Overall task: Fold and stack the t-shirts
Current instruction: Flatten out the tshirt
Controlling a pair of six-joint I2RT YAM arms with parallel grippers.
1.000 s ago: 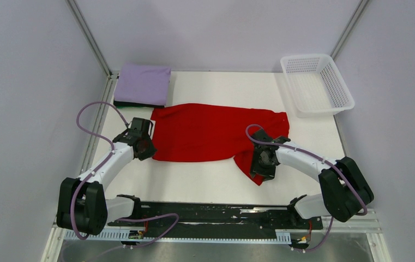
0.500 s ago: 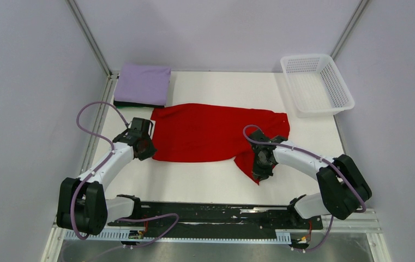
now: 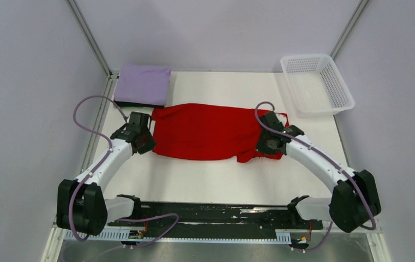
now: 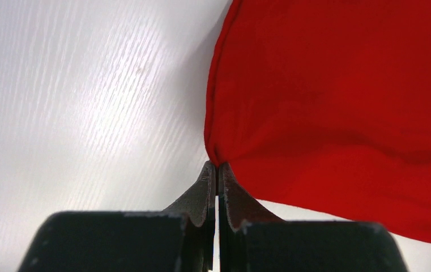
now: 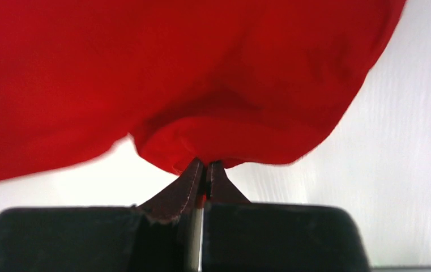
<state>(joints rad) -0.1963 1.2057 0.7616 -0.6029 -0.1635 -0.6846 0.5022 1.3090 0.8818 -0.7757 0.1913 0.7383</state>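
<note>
Your left gripper (image 4: 217, 168) is clenched on the red t-shirt (image 3: 205, 134). Its two dark fingers are pressed flat together, with a pinch of the near left corner caught between the tips. From that pinch one edge of the cloth runs straight away from you, and the rest spreads off to the right. Your right gripper (image 5: 204, 165) is likewise clamped hard on the same shirt at its right end. There a small fold of red bunches and puckers into the closed tips. Between the two grips the shirt is stretched left to right across the middle of the white table (image 3: 221, 180), mostly flat, with a ragged near edge towards the right. At the far left corner of the table, just beside the shirt's far left corner, a lavender t-shirt (image 3: 143, 83) lies folded square. It sits on top of a dark t-shirt (image 3: 131, 103), of which you can see only a thin edge. A white mesh basket (image 3: 317, 84) stands at the far right corner, apart from the red cloth.
</note>
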